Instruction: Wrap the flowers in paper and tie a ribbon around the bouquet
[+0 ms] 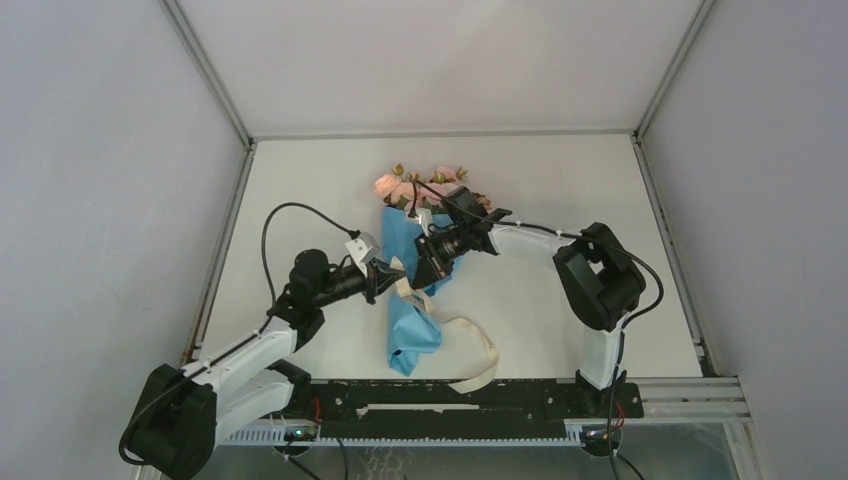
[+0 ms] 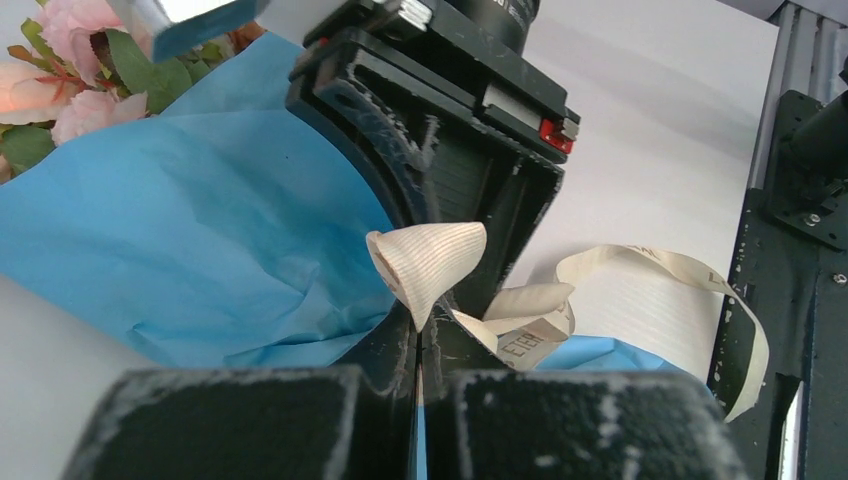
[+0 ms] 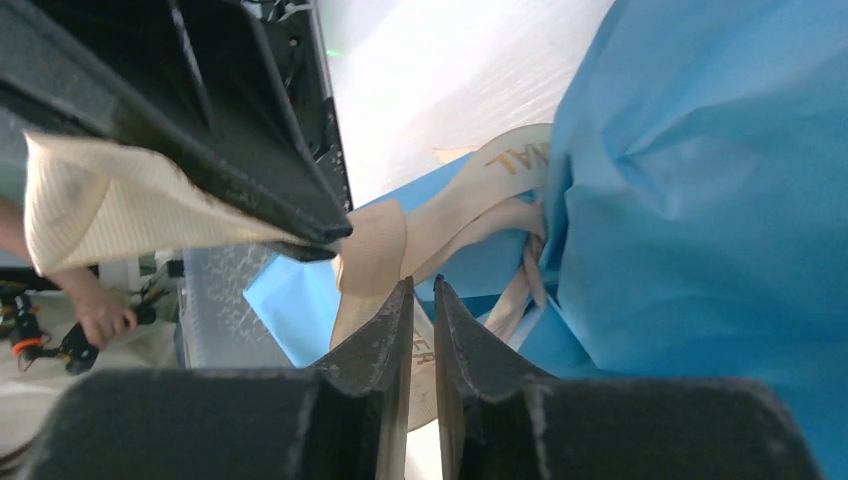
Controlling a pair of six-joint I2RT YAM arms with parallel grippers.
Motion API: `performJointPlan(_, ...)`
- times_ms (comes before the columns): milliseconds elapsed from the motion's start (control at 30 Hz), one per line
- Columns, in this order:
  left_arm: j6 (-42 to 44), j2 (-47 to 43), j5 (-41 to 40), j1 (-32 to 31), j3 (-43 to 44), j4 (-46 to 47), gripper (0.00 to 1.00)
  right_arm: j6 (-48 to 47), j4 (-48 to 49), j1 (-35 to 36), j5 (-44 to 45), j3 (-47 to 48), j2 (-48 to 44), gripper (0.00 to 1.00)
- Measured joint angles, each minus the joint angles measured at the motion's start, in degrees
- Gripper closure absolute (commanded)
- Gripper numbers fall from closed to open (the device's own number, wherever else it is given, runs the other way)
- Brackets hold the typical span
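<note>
— Bouquet [image 1: 412, 335] first: where is it found?
— It is laid on the table [image 1: 560, 190], flowers [image 1: 400, 187] toward the far edge, the blue paper [image 2: 200, 230] cone pointed at the near edge.
— And from the left?
— The left gripper [image 2: 418, 338] is pressed shut on a fold of the ribbon [image 2: 430, 260], beside the cone's waist, which is crossed by the ribbon. Just right of it, the right gripper [image 3: 422, 300] is held with its jaws narrowly parted, ribbon showing in the gap. A loose end is trailed rightward by the front rail [image 1: 450, 400]
</note>
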Motion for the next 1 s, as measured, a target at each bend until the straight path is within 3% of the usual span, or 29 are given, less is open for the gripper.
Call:
performJointPlan(500,1.42,0.7,-1.38,0.42,0.0,-0.76,1.0,12.15,23.45,-0.61,-8.92,-12.46,-0.46,0.48)
performJointPlan(767,1.42,0.79,-1.62,0.46,0.0,-0.96,1.0,15.41,30.56,-0.22,-8.66,-13.9,-0.92,0.45)
performJointPlan(1000,1.42,0.79,-1.68,0.46,0.0,-1.49,1.0,14.82,30.64,1.38,-4.61,-15.17,-3.26,0.41)
